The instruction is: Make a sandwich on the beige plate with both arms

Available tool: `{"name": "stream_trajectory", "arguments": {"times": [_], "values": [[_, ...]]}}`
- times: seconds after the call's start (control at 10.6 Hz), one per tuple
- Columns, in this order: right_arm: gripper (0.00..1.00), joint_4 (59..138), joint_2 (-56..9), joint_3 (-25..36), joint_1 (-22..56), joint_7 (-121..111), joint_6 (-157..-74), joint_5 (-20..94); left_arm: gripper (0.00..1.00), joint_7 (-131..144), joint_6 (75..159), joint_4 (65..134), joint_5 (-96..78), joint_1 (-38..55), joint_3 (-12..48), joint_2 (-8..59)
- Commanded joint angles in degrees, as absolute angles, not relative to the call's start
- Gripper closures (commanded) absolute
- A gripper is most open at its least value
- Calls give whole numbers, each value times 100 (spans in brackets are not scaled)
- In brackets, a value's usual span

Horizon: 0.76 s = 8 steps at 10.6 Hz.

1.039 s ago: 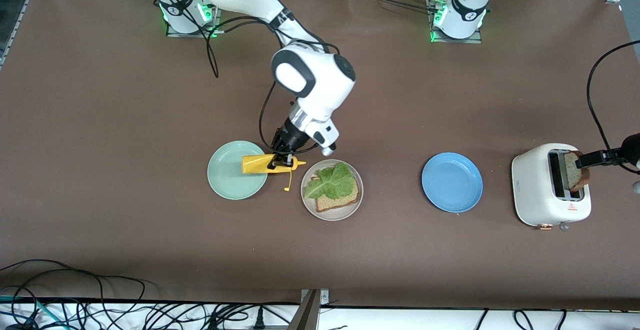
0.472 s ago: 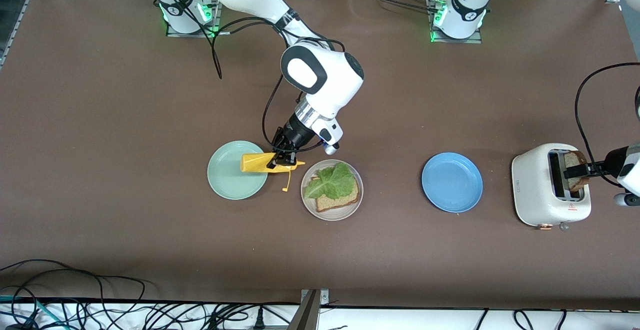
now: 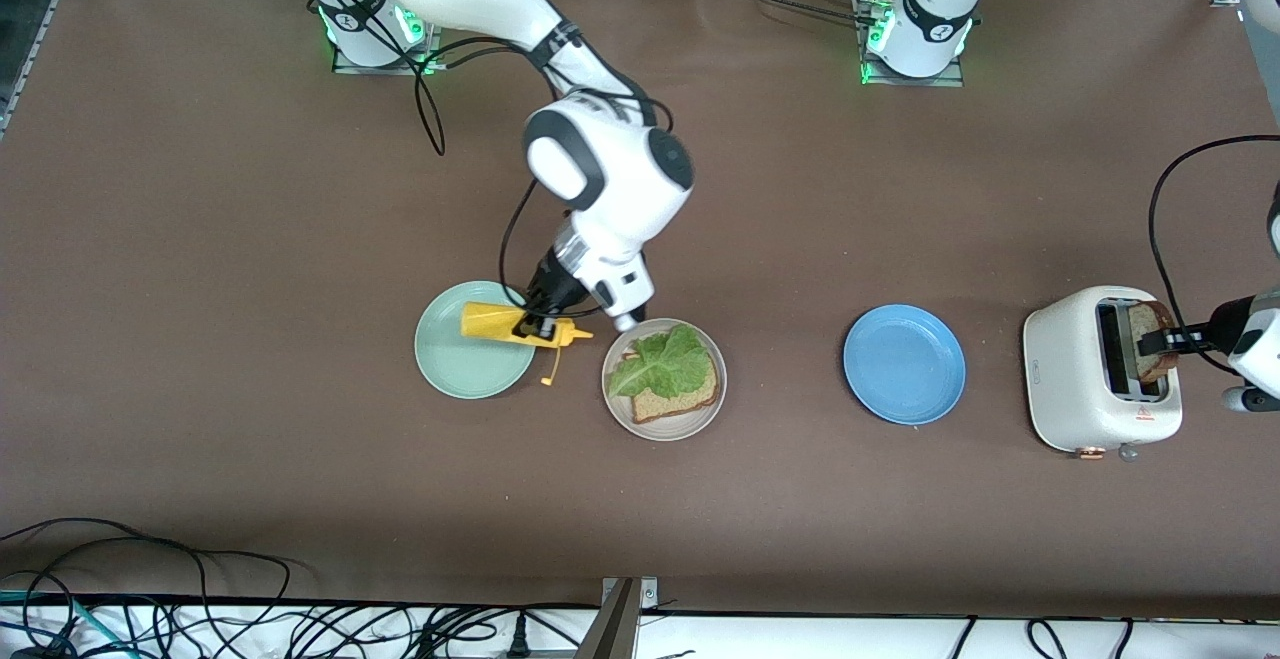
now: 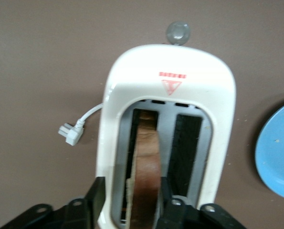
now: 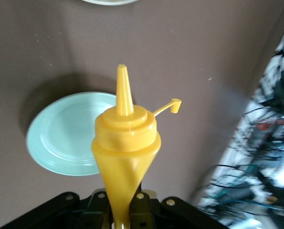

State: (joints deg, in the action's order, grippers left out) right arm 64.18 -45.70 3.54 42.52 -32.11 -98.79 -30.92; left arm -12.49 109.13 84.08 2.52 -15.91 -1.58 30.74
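Both arms [image 3: 600, 179] reach down, the right gripping, the left closing.

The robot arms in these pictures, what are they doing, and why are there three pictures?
Two white robot arms work at a brown table. One picture looks down from high up; the other two come from cameras on the arms' wrists. The right end effector is shut on a yellow mustard bottle over the mint-green plate. The left end effector is closing on a bread slice in the white toaster. The beige plate holds bread with lettuce. A blue plate sits between that plate and the toaster.
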Motion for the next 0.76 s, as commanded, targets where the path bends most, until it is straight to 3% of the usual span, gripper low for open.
{"name": "stream_trajectory", "arguments": {"times": [0.0, 0.47, 0.66], "values": [[100, 6495, -4167, 666, 3973, -3295, -9887, -1808, 100, -1512, 10881, 8227, 361, -1714, -114, 3208], [100, 7101, -3464, 887, 3008, -4699, -10134, 533, 100, -1160, 10872, 8209, 193, -1679, -97, 3296], [100, 7207, -3410, 1246, 2778, -5892, -10125, 1602, 100, -1151, 10785, 8087, 185, -1661, -97, 3296]]}}
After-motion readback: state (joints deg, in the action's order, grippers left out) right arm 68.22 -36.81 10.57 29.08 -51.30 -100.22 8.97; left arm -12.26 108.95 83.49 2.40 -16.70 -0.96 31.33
